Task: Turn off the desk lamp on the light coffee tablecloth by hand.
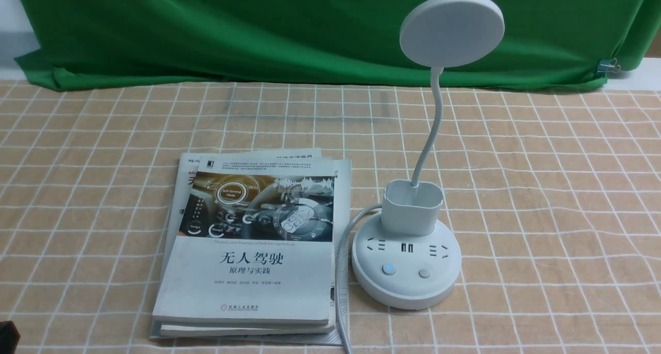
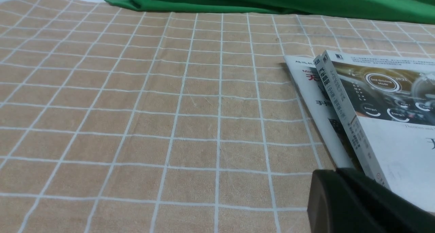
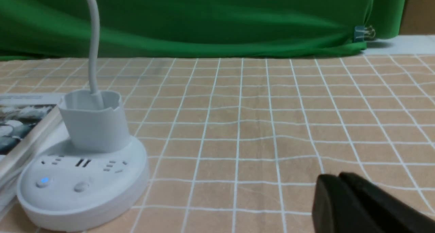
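Desk lamp: white, with a round disc head [image 1: 452,30] on a thin bendy neck [image 1: 435,122], standing upright on the light coffee tablecloth [image 1: 542,214], right of the stacked books [image 1: 253,282].
Base: a round base [image 1: 408,292] carrying a pen cup [image 1: 412,209], sockets and two buttons; the left button [image 1: 389,270] shows blue, the right button [image 1: 424,273] is plain grey.
Likely handling: I judge the base firm and steady enough to take a downward press, its plastic rather smooth, so a sideways shove could slide it. The neck looks flexible and would probably sway; the head seems light and the easiest part to damage.
Where to take hold: nothing needs gripping for a press. If the lamp must be steadied, the pen cup or the base's rim looks best, never the neck.
Where to press: probably straight down on a button; which one controls the light I cannot tell.
Right gripper [image 3: 340,174]: fingers closed together, nothing between them, well suited to poking.
Left gripper [image 2: 336,170]: fingertips together, holding nothing, near the books' left side.
Lamp and fingers: the base lies to the left of the right fingers, apart from them, with bare cloth between. The left fingers are farther off, across the books.
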